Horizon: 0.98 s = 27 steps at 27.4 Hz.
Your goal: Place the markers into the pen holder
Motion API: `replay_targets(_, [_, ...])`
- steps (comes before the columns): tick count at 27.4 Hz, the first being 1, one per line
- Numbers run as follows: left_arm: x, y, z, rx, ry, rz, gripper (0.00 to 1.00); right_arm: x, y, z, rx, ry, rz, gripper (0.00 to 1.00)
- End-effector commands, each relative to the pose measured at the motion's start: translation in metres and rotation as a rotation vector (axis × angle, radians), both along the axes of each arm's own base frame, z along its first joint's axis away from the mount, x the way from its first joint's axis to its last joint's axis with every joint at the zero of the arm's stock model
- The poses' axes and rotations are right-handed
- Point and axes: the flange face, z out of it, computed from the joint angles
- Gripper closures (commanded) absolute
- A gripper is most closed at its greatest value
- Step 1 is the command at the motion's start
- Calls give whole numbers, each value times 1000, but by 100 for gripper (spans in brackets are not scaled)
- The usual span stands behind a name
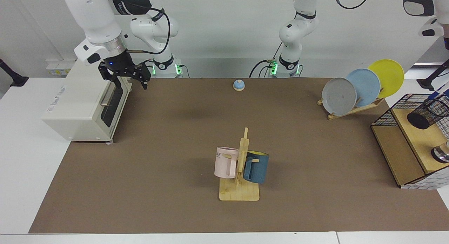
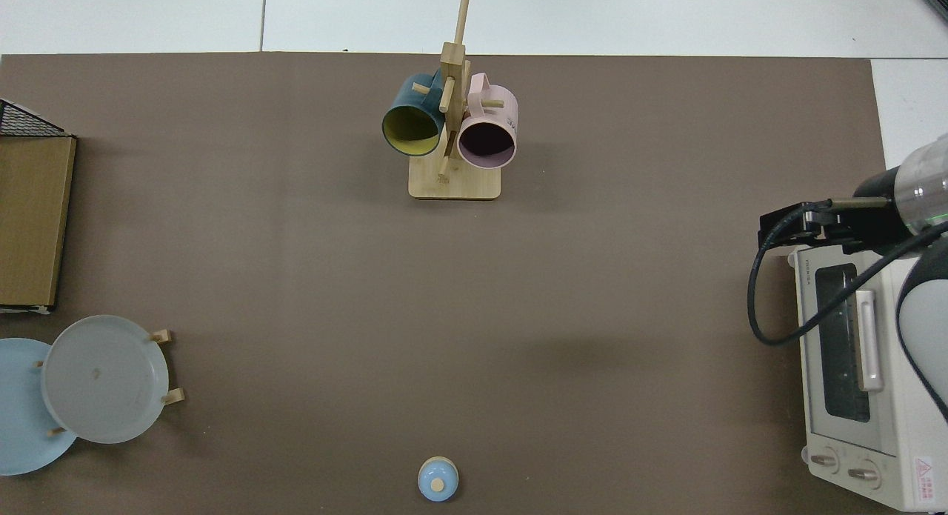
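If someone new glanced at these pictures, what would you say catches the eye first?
Probably the wooden mug tree in the middle of the brown mat, with a pink mug and a blue mug hung on it. Next, the three tilted plates near the black pen holder at the view's right, then the right gripper open by the white toaster oven.

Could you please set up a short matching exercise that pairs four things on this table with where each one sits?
Things:
1. pink mug
2. grey plate
3. pen holder
4. right tool

Places:
A. on the wooden shelf inside the wire basket
B. above the front of the toaster oven
C. hanging on the wooden mug stand
D. front of the row on the plate rack

Pairs: 1-C, 2-D, 3-A, 4-B
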Motion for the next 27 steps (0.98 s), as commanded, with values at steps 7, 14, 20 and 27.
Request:
replay_targets(7, [-5,37,2,53,27,-36,100,-5,-4,0,6,-17,12,0])
replay_targets(14, [-3,57,-20,44,72,-51,100,-5,-4,0,6,-17,12,0])
replay_targets(20, [7,65,-43,24,90,-56,100,-5,-4,0,6,-17,12,0])
replay_targets(27, [11,62,-54,13,102,-62,100,-5,-5,0,6,-17,11,0])
